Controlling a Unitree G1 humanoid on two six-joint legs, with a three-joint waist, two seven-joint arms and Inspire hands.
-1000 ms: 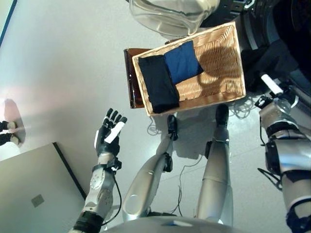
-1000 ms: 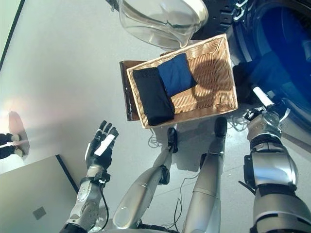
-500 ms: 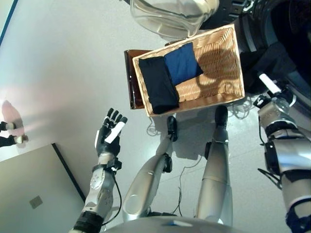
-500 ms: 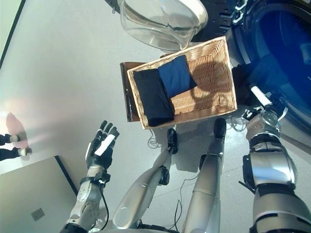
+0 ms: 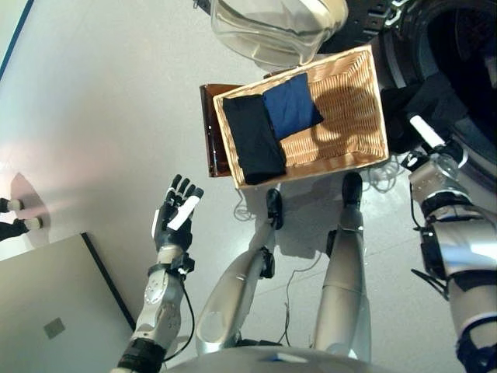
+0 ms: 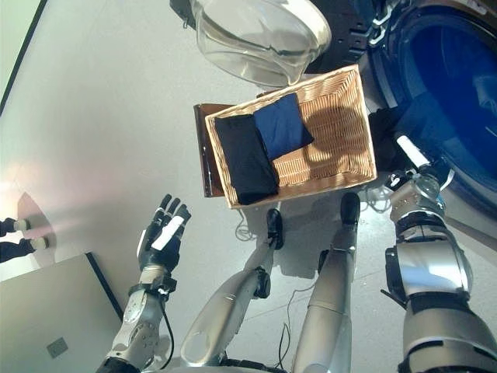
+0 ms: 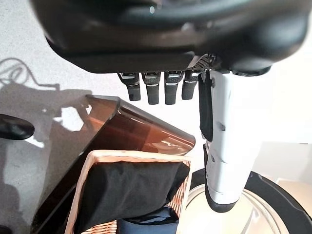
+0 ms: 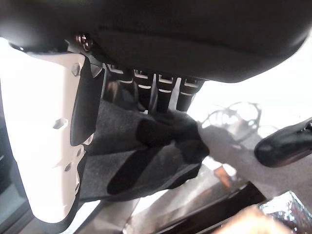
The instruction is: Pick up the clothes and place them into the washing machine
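From nine o'clock rightwards: the left hand (image 5: 175, 214) stays idle with fingers straight, two folded clothes (image 5: 269, 127) still lie in the basket (image 5: 363, 115), and the right hand (image 5: 429, 148), open over a dark garment (image 8: 146, 146), has edged towards the washing machine (image 6: 443, 85) at two o'clock, so loading seems near.

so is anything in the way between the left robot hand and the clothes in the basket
Nothing visible. The left robot hand hangs open over bare floor, apart from the wicker basket, and the black garment and blue garment lie uncovered on top inside it.
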